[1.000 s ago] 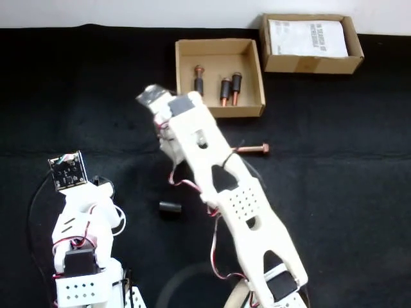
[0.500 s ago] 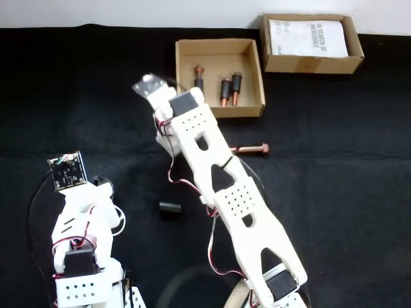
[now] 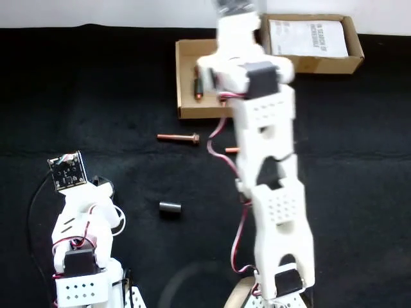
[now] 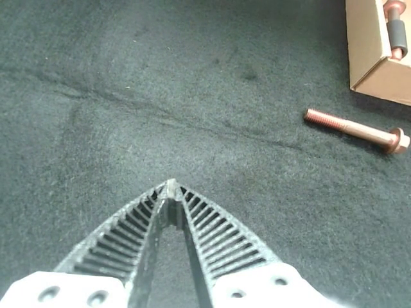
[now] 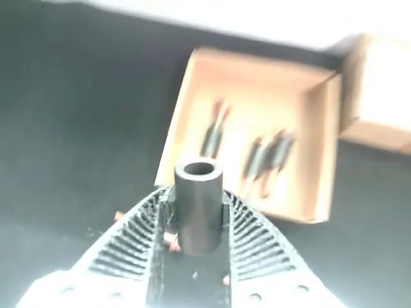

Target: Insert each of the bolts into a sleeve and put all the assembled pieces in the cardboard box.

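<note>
Three joined pieces (image 5: 215, 131) lie in the cardboard box (image 5: 257, 63) beyond the right gripper (image 5: 196, 192), whose jaws pinch a sleeve (image 5: 198, 218); a bolt (image 4: 353, 127) ahead of the left gripper's (image 4: 172, 189) closed jaws and a spare sleeve (image 3: 169, 207) are not yet joined.

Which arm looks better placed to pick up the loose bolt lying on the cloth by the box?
Probably left. The left tool is shut on nothing, with the bolt lying in its camera's sight; the right tool holds a sleeve over by the cardboard box.
</note>
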Robot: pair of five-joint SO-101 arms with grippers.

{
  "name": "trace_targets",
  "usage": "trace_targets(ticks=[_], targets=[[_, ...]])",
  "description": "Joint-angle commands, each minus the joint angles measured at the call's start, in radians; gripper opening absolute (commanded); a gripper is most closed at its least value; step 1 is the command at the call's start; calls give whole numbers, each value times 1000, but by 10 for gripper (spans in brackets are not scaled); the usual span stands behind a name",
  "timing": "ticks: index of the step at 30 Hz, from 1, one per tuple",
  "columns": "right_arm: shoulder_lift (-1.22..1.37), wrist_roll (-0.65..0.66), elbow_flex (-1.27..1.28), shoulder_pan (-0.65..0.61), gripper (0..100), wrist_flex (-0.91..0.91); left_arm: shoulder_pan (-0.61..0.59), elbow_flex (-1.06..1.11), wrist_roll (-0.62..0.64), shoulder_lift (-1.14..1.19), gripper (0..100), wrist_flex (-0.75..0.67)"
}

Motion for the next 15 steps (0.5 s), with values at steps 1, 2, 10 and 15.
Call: trace_targets(ticks=[1, 2, 10, 15], targets=[[-248, -9, 85, 61, 7, 12, -8, 19, -5, -7, 10, 0], [-305, -9, 133, 76, 7, 13, -8, 19, -25, -7, 11, 0], [-811, -9, 661, 197, 7, 13, -25, 19, -436, -7, 10, 46], [-1167, -9, 1061, 289, 7, 12, -42, 18, -491, -7, 11, 51]])
